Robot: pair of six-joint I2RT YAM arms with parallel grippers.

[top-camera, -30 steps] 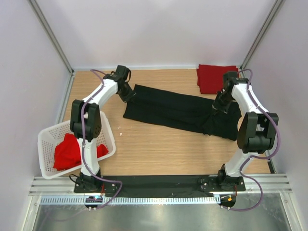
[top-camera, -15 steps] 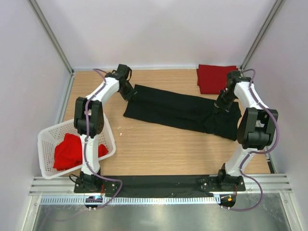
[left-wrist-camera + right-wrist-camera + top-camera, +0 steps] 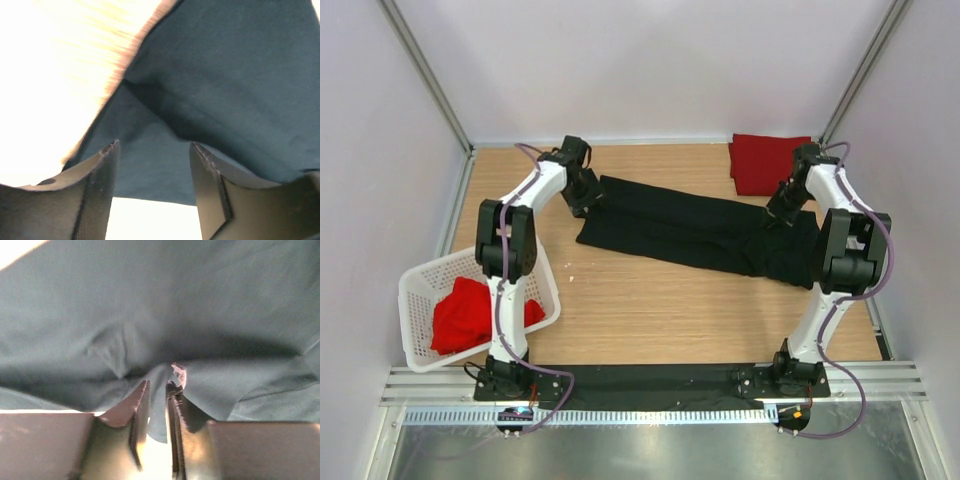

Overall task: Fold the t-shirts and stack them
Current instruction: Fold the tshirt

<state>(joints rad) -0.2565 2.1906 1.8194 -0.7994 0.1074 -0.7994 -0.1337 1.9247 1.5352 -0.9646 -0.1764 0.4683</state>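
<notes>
A black t-shirt lies as a long folded band across the table, slanting from far left to near right. My left gripper hangs over the band's far-left end. In the left wrist view it is open, with the dark cloth below it and nothing between its fingers. My right gripper is at the band's right end. Its jaws stand a narrow gap apart, with nothing between them. A folded red t-shirt lies at the far right corner.
A white lattice basket sits at the near left edge with a crumpled red t-shirt inside. White walls close in the table on three sides. Bare wood shows in front of the black shirt.
My left jaws have opened and let go of the shirt's left end. My right jaws have parted slightly. The shirt's right end has settled flatter on the table.
</notes>
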